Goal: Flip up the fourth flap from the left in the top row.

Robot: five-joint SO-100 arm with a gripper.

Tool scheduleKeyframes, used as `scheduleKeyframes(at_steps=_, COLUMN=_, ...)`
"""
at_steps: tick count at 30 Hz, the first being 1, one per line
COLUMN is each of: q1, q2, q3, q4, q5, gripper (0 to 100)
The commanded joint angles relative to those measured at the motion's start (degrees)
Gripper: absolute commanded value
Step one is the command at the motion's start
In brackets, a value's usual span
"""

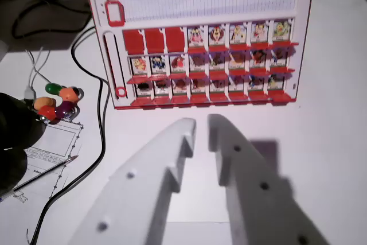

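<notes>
Landmark: the red-and-white flap game board (109,61), lying flat on the white table (332,142) in the upper half of the wrist view.

Top row: eight places. The three at the wrist view's left show plain red, with no picture visible; the five after them show cartoon portrait cards.

Fourth flap (195,37): counted from the board's left edge, it is the first picture card, just beside the third red flap (174,39). Judging by its visible portrait, it seems to be still down; I cannot be sure of this from one view.

Gripper (202,125): two white printed fingers, nearly together with only a narrow slot between the tips, holding nothing.

Key relation: the tips hang below the board's near edge, clear of it, and almost straight in line with the fourth column. The flap lies directly ahead of them, past the bottom and middle rows.

Flap axis: its hinge runs along the row, crosswise to the gripper's reach.

Next move, as a judgement: go forward over two rows without sideways drift, then catch the flap edge.

Off to the board's left: a black cable (102,113), a cluster of coloured beads (60,101), and a printed sheet (51,144) with a pen (40,173).
</notes>
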Motion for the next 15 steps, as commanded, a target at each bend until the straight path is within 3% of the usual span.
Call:
scheduleKeyframes(at_steps=1, q1=0.53, q2=-2.64, q3=-6.06, q4=0.35, q5=0.62, gripper=2)
scheduleKeyframes(at_steps=15, q1=1.41, q2=-27.60, q3=-18.28, q4=1.23, q5=6.42, gripper=2)
